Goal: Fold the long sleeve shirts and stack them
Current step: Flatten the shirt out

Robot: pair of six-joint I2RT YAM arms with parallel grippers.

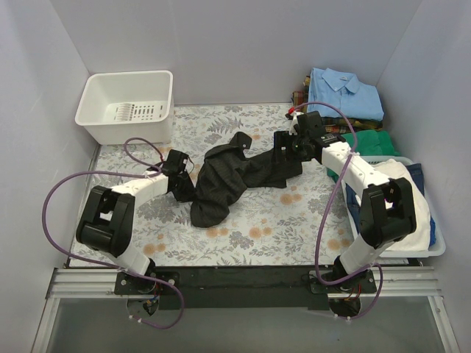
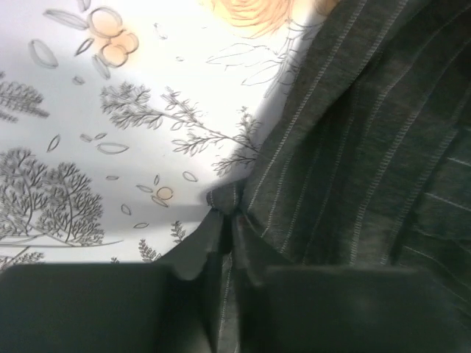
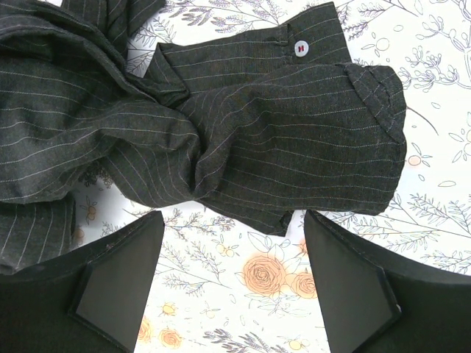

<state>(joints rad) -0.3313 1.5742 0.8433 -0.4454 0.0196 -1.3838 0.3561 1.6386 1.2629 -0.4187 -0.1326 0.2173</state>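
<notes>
A black pinstriped long sleeve shirt (image 1: 228,180) lies crumpled across the middle of the floral tablecloth. My left gripper (image 1: 182,184) sits at its left edge. In the left wrist view the gripper (image 2: 228,250) is shut on a pinched fold of the shirt's hem (image 2: 368,147). My right gripper (image 1: 283,147) hovers at the shirt's right end. In the right wrist view it stands open (image 3: 232,250) just short of a bunched sleeve (image 3: 280,132), whose cuff carries a pale button (image 3: 300,48). Only tablecloth shows between its fingers. A folded light blue shirt (image 1: 344,92) tops a pile at the back right.
A white perforated basket (image 1: 96,81) stands at the back left. Under the blue shirt lie plaid and green cloths (image 1: 379,141). A pale bin (image 1: 434,246) holding white cloth (image 1: 397,198) sits along the right wall. White walls close in the table.
</notes>
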